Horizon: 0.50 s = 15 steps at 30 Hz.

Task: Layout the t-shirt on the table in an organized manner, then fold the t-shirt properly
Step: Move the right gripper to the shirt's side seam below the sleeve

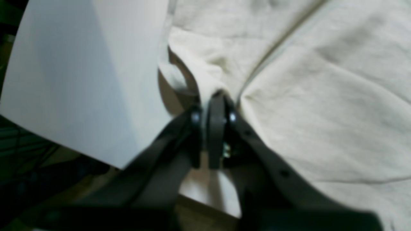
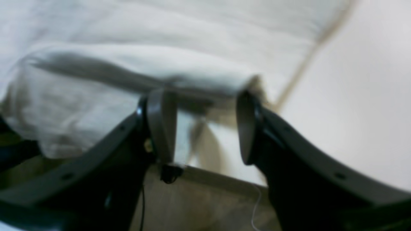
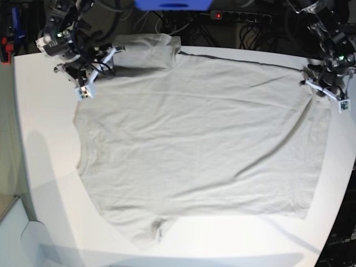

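We take the t-shirt as our landmark. It lies spread nearly flat over the middle of the table, wrinkled, with one sleeve pointing toward the near table edge and the other bunched at the far edge.

Near side: bare white tabletop runs in a band along the shirt's near hem and sleeve. To the base view's left of the shirt there is a wide bare strip; to its right the bare margin is narrower.

Far side, base view's right: our left gripper is pinched tight on a corner fold of the shirt, pads together, cloth drawn into a small peak just above the table corner.

Far side, base view's left: our right gripper stands with jaws apart, straddling a rolled, raised edge of the shirt. The cloth sits at the fingertips; we cannot tell whether it is touched. Nothing is clamped.

The shirt's far edge lies close to the table's far edge, little room there.
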Available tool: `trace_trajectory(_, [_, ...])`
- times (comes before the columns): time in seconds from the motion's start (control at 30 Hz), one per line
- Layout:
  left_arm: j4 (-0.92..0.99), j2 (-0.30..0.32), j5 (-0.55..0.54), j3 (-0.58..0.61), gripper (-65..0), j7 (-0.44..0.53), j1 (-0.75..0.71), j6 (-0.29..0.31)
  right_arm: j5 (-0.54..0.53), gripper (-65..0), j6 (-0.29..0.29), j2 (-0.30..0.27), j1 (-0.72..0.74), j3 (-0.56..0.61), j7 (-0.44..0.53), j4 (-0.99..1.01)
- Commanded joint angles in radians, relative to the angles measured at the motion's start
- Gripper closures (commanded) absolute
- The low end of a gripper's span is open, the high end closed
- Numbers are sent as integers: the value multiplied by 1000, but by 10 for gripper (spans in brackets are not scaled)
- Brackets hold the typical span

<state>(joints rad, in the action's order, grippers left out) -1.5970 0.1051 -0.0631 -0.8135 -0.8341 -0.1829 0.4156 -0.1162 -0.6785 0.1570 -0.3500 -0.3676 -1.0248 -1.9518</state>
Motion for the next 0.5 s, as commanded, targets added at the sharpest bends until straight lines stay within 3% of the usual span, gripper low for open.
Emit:
trace_trajectory(0.0, [-21, 14, -5, -4, -2, 20, 6, -1, -15, -302, -20, 0, -1, 9, 14, -14])
trace_trajectory(0.2, [-21, 14, -5, -4, -2, 20, 6, -2, -15, -288, -20, 0, -1, 48, 14, -14])
trace_trajectory(0.3, [-21, 14, -5, -4, -2, 20, 6, -2, -15, -194, -20, 0, 1, 55, 14, -14])
trace_trajectory(0.43, [-21, 14, -5, -4, -2, 20, 6, -2, -15, -16, -20, 0, 2, 68, 14, -14])
trace_trajectory(0.47, [-21, 12, -7, -4, -2, 17, 6, -2, -15, 0, -20, 0, 10, 68, 14, -14])
